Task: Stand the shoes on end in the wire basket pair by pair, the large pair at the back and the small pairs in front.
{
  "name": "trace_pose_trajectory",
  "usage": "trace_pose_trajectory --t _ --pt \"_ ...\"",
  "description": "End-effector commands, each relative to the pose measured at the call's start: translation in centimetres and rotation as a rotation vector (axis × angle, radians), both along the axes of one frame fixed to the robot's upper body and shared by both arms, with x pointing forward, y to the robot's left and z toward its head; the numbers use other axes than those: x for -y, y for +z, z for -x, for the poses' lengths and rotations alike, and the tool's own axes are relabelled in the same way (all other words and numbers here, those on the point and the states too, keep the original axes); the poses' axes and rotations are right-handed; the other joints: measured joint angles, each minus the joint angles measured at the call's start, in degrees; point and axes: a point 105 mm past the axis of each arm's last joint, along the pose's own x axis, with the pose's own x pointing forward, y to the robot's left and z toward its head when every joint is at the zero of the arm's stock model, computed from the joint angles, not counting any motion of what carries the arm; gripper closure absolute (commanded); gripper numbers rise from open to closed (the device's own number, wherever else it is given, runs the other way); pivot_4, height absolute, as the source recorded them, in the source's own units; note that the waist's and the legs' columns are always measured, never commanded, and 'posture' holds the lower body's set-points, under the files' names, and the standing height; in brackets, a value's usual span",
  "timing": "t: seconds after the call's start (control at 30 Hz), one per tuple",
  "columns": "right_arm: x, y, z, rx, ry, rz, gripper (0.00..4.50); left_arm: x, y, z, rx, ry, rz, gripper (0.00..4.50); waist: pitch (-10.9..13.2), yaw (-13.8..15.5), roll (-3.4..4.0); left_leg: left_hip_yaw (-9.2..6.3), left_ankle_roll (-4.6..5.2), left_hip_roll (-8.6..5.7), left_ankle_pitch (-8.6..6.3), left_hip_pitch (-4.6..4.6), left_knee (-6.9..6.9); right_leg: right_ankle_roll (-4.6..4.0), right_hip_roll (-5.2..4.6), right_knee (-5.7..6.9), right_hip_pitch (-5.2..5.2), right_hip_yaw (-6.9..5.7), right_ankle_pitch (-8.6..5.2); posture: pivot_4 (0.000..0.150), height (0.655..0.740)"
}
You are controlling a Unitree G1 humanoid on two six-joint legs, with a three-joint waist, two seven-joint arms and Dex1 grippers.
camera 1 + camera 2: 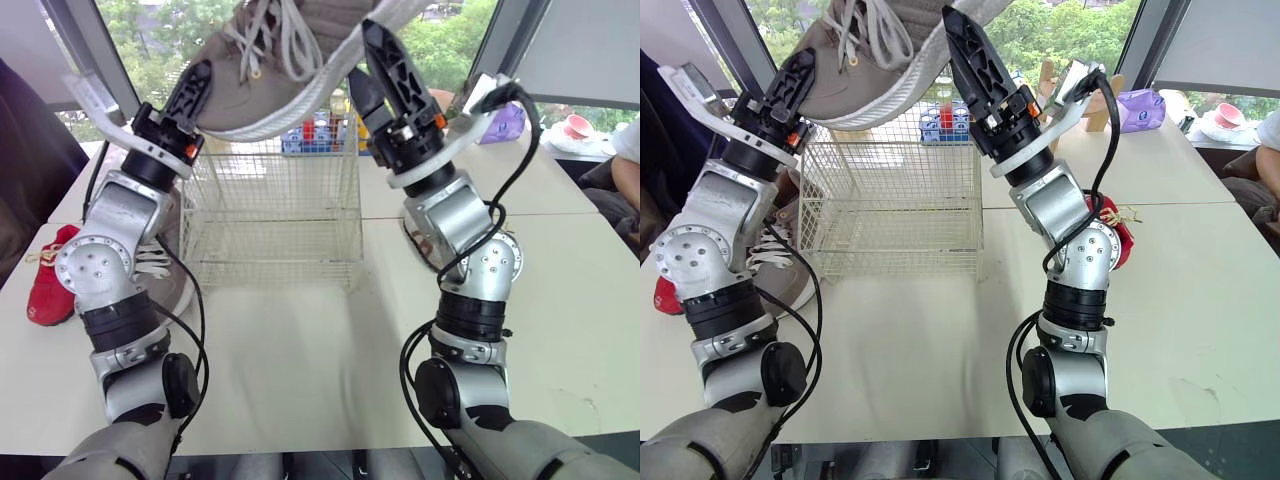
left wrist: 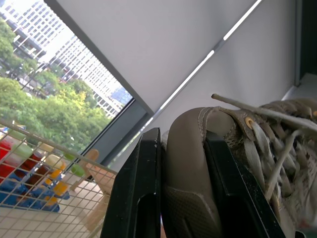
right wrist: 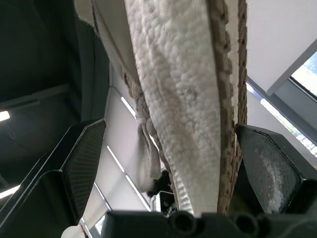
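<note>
Large grey shoe is in the air above the wire basket, held between both arms. Its long axis runs left-right across the basket, tilted so the end at the right arm sits higher. The white sole faces down and toward the robot, and the laces hang off the top. Can't tell which end is the toe.

Left gripper is clamped on the grey upper, with both fingers pressed against it beside the eyelets. Right gripper straddles the sole edge with the fingers spread. One finger touches the sole, and the other finger stands off with a gap.

The basket sits on the white table. A second grey shoe lies on the table just left of the basket. One red shoe is further left, and another red shoe is behind the right arm.
</note>
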Motion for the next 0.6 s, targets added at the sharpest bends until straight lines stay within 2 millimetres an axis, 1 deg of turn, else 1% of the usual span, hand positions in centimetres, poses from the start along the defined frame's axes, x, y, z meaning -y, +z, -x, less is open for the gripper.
trace_pose_trajectory --t 0.03,0.13,0.2,0.3,0.47,0.57,0.6 --pt "-0.2 1.0 1.2 0.077 -0.010 0.010 0.02 0.1 1.9 1.4 0.090 -0.016 -0.013 3.87 0.0 0.0 0.00 0.00 0.00 0.01 0.00 0.00 0.00 0.00 0.00 0.00 0.00 0.00 0.00 0.150 0.7400" --pt "-0.3 0.8 0.8 0.068 -0.031 0.019 0.02 1.2 1.3 1.7 0.097 -0.035 -0.098 3.87 0.0 0.0 0.00 0.00 0.00 0.00 0.00 0.00 0.00 0.00 0.01 0.00 0.00 0.00 0.00 0.150 0.7400" --pt "0.0 0.7 -0.4 0.040 -0.091 0.018 0.02 1.8 1.1 2.0 0.104 -0.051 -0.123 3.87 0.0 0.1 0.00 0.01 0.00 0.00 0.00 0.00 0.00 0.00 0.01 0.00 0.00 0.00 0.00 0.150 0.7400" --pt "0.1 0.7 -1.0 0.034 -0.124 0.026 0.02 2.1 0.8 2.1 0.101 -0.055 -0.139 3.87 0.0 0.1 0.00 0.00 0.00 -0.02 0.00 0.00 0.00 0.00 -0.01 -0.01 0.03 0.00 0.00 0.150 0.7400" --pt "-0.1 0.9 -0.9 0.050 -0.135 0.036 0.02 2.1 0.3 2.1 0.094 -0.038 -0.168 3.87 0.0 0.0 0.00 -0.01 0.00 0.01 0.00 0.01 0.00 -0.01 0.03 -0.01 0.00 0.01 0.00 0.150 0.7400" --pt "-0.1 0.8 -0.7 0.057 -0.143 0.030 0.77 2.0 0.5 2.1 0.098 -0.030 -0.172 3.87 0.0 0.0 0.00 -0.01 0.00 0.02 0.00 0.01 0.00 -0.01 0.03 -0.01 0.00 0.01 0.00 0.150 0.7400" --pt "-0.1 0.7 -0.7 0.059 -0.150 0.030 1.20 2.0 0.4 2.1 0.099 -0.031 -0.175 3.87 0.0 0.1 0.00 -0.01 0.00 0.02 0.00 0.01 0.00 -0.01 0.03 -0.02 0.00 0.01 0.00 0.150 0.7400"
